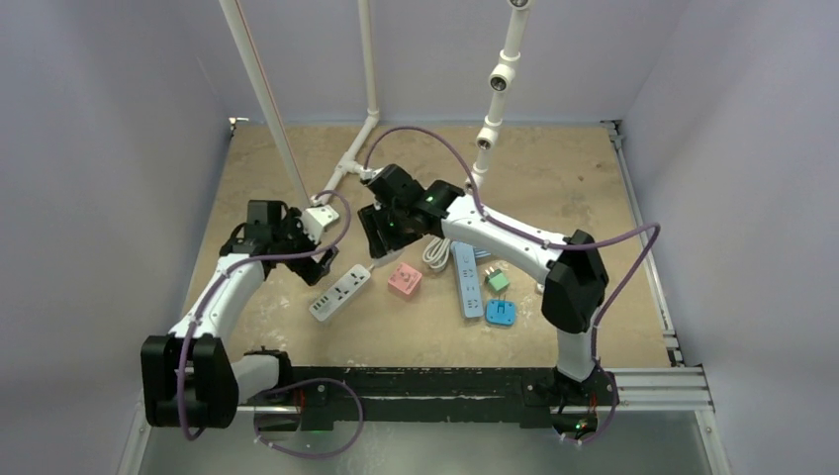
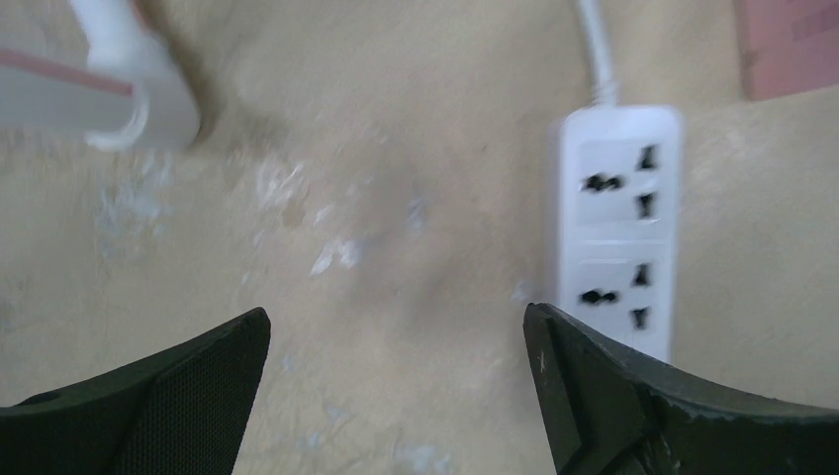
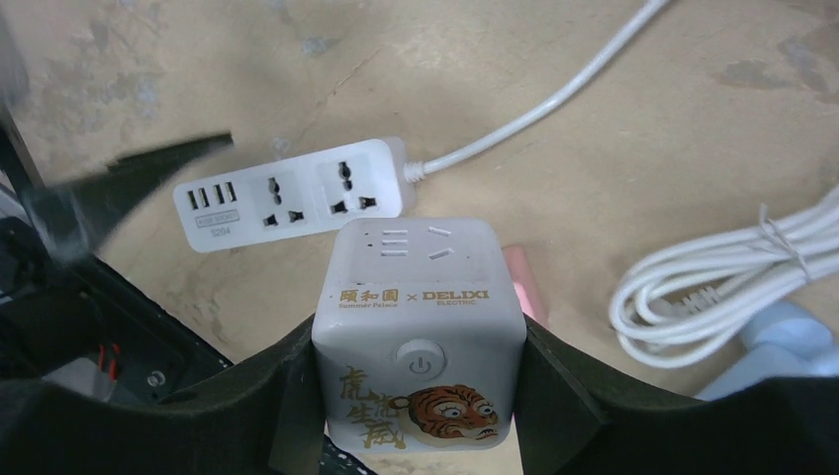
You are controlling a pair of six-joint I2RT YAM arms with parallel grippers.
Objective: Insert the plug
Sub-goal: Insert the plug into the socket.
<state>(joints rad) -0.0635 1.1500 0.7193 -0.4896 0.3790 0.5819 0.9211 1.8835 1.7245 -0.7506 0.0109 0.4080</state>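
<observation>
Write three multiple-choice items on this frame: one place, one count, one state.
1. Where is the tiger-print cube socket?
A) between the right fingers
B) lying loose, ungripped
C) plugged into a wall outlet
2. How many mains outlets does the white power strip have?
A) one
B) two
C) four
3. The left fingers are:
A) open and empty
B) shut on nothing
C) shut on the strip
Key: 1A, the right wrist view shows it clamped on both sides; 2B, two outlets sit beside the USB ports; 3A, bare table shows between them.
</observation>
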